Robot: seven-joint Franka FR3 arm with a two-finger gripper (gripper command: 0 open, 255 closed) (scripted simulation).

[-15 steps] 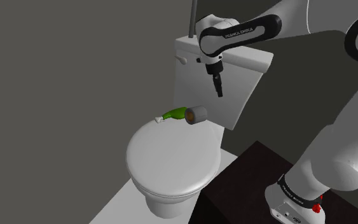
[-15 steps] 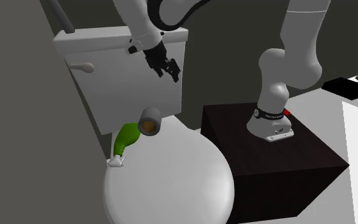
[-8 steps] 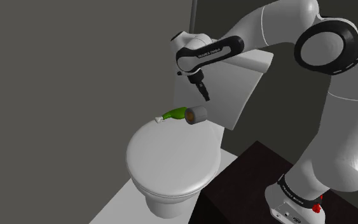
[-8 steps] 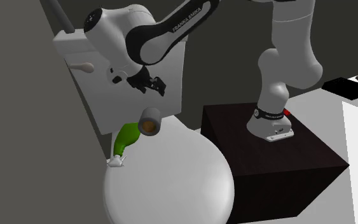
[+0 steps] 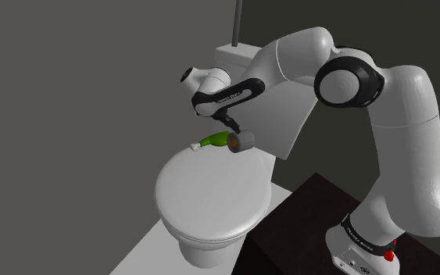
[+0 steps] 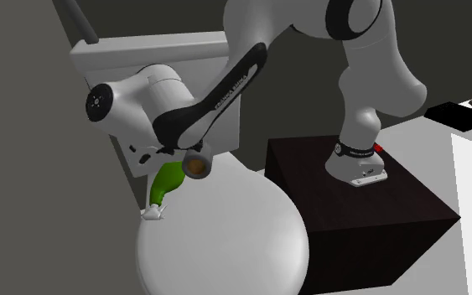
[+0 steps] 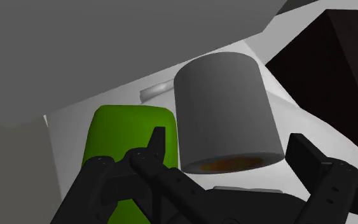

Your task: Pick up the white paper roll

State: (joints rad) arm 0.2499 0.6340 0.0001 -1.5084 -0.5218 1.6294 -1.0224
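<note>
A toilet with its lid (image 5: 210,195) shut stands in front of a dark wall. The paper roll (image 7: 225,108) lies on its side at the back of the lid, at about one o'clock from the lid's middle in the shoulder view, just below the tank (image 5: 296,113). It is drawn grey, not white, with a brown core showing at one end. A green bottle (image 7: 130,130) lies just beside it, at the roll's nine o'clock in the shoulder view; whether the two touch cannot be told.

The gripper (image 7: 229,145) is released, its two black fingers spread to either side of the roll's curved wall. They look close to it but not yet pressed on it, so the roll is not held.

Risks, as a judgement: one finger comes down in the narrow gap between bottle and roll, so it could nudge the bottle or catch on it and push the roll askew. The roll rests on its round side on a smooth, domed lid, and a one-sided touch might set it rolling off. Fingers closing too high on the curve could squeeze it out of the grip.

The white arm rises from the dark stand (image 5: 304,226) at the lid's four o'clock. It arches high with the elbow up, and its forearm slopes down across the front of the tank. The wrist is bent, bringing the hand low over the back of the lid.
</note>
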